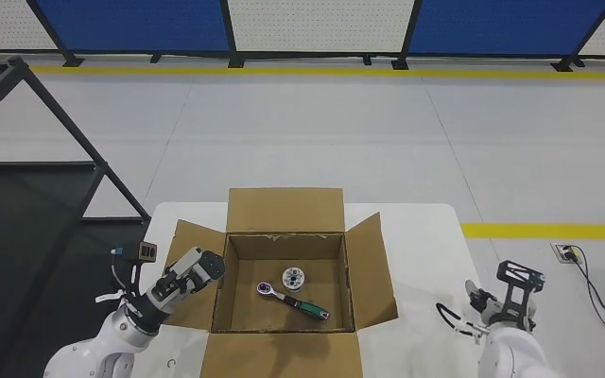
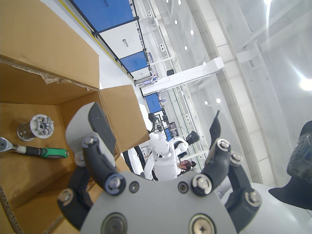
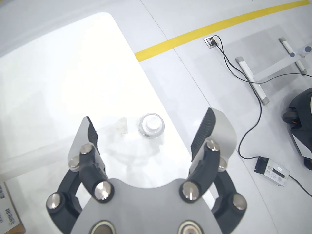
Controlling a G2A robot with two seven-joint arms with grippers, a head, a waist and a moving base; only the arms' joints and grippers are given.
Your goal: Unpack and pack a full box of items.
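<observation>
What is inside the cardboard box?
On the floor of the cardboard box are two things: a ratchet wrench with a green handle and a small round metal part near it. The near wall may hide a narrow strip of floor.

Small logos stand on the blue panel (image 2: 109, 3) and the white panel (image 2: 123, 38), upper left. Barcode label (image 3: 7, 216) on the box (image 3: 21, 229), lower left, is illegible.

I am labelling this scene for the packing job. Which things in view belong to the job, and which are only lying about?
Job: cardboard box; ratchet wrench and metal part inside it; probably the clear bottle on the table.
Lying about: power adapter, cable, floor socket, metal stand.
</observation>
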